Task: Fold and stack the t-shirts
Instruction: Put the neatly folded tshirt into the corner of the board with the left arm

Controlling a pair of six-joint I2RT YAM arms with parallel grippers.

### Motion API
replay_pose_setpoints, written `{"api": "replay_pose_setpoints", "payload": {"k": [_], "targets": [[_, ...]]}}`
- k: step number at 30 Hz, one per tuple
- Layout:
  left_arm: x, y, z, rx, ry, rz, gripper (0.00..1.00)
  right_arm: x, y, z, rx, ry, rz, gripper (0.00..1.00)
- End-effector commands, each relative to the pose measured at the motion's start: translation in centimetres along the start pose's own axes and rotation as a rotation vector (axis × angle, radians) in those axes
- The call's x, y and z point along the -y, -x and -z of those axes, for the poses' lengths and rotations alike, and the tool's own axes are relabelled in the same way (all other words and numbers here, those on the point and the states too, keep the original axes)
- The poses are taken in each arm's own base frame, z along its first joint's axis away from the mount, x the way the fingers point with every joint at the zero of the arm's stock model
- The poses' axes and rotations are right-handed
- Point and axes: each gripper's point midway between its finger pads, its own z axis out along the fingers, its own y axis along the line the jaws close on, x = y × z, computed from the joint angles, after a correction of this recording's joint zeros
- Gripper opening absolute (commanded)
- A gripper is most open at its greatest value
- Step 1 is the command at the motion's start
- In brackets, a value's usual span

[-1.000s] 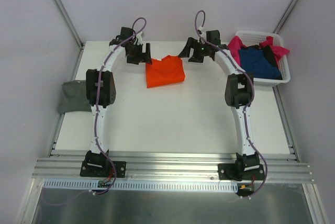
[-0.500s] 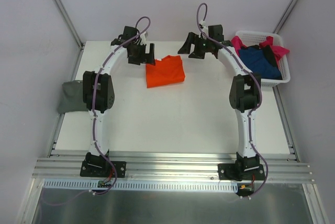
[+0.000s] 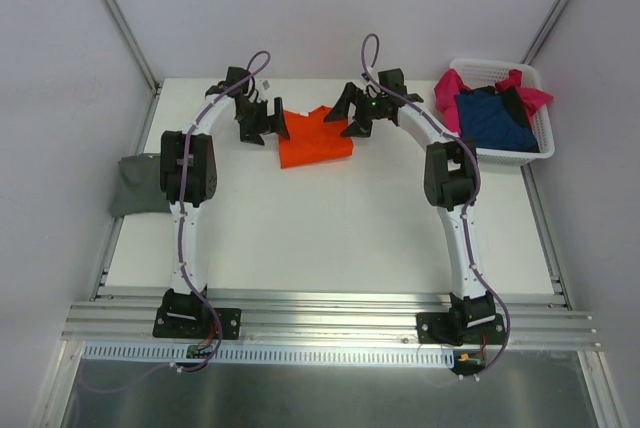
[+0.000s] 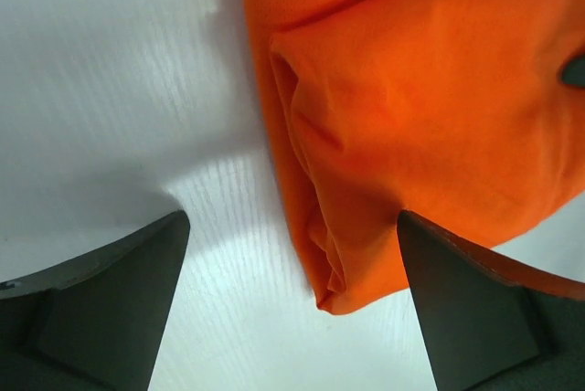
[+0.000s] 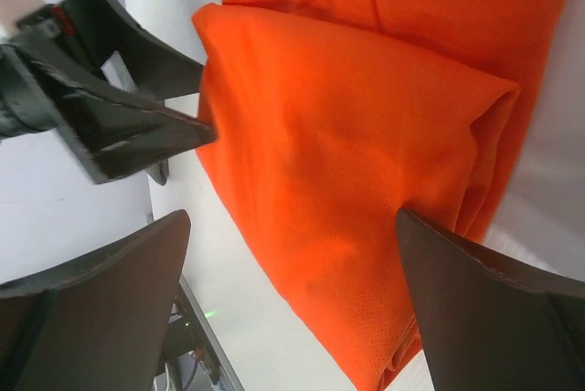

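The folded orange t-shirt (image 3: 315, 138) lies at the back middle of the table. My left gripper (image 3: 262, 126) is open at its left edge; in the left wrist view a corner of the orange cloth (image 4: 402, 135) lies between the spread fingers (image 4: 101, 309). My right gripper (image 3: 357, 118) is open over its right edge, the orange cloth (image 5: 356, 181) under the wide jaws. The grey-green t-shirt (image 3: 140, 184) hangs over the table's left edge. The magenta t-shirt (image 3: 455, 88) and the navy t-shirt (image 3: 492, 116) lie in the basket.
The white slatted basket (image 3: 545, 133) stands at the back right corner. The metal rail (image 3: 330, 323) with both arm bases runs along the near edge. Grey walls close in the left, back and right.
Both grippers have moved inward to the orange t-shirt, the left down to its left edge and the right over its right edge. The shirts have not moved.
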Motion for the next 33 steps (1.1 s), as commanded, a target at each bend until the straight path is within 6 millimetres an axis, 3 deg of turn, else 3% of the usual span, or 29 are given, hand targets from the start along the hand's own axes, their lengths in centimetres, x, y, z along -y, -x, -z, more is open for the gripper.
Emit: {"api": "replay_pose_setpoints", "payload": {"k": [1,11,17,18,21,22,27,31,33], "targets": [[0.3,0.5,-0.6,-0.007,-0.071,0.041,0.99,-2.3,1.5,0.2,0.030,0.062,0.035,1.00],[2.2,-2.1,-3.9,-0.108,-0.261,0.155,0.81,-0.1,0.2,-1.5,-0.003,0.028,0.009,0.97],[2.9,-3.0,-5.1,-0.138,-0.296,0.198,0.64,0.6,-0.5,-2.4,-0.015,0.011,0.002,0.97],[3.0,-3.0,-5.1,-0.139,-0.301,0.199,0.60,0.6,-0.4,-2.3,-0.014,0.009,0.002,0.97],[2.7,-3.0,-5.3,-0.135,-0.282,0.207,0.20,0.7,-0.6,-2.3,-0.019,0.007,0.003,0.97],[2.8,-2.8,-5.0,-0.129,-0.277,0.203,0.00,0.8,-0.6,-2.3,-0.019,0.002,0.003,0.97],[2.6,-2.6,-3.1,-0.110,-0.232,0.188,0.00,0.2,-0.3,-1.5,-0.013,0.005,0.018,0.97],[2.4,-1.0,1.5,-0.039,-0.169,0.050,0.00,-0.2,0.8,1.1,0.012,0.005,0.015,0.97],[1.4,-1.5,3.3,-0.049,-0.125,0.040,0.00,-0.6,1.3,2.9,0.027,0.001,0.015,0.97]]}}
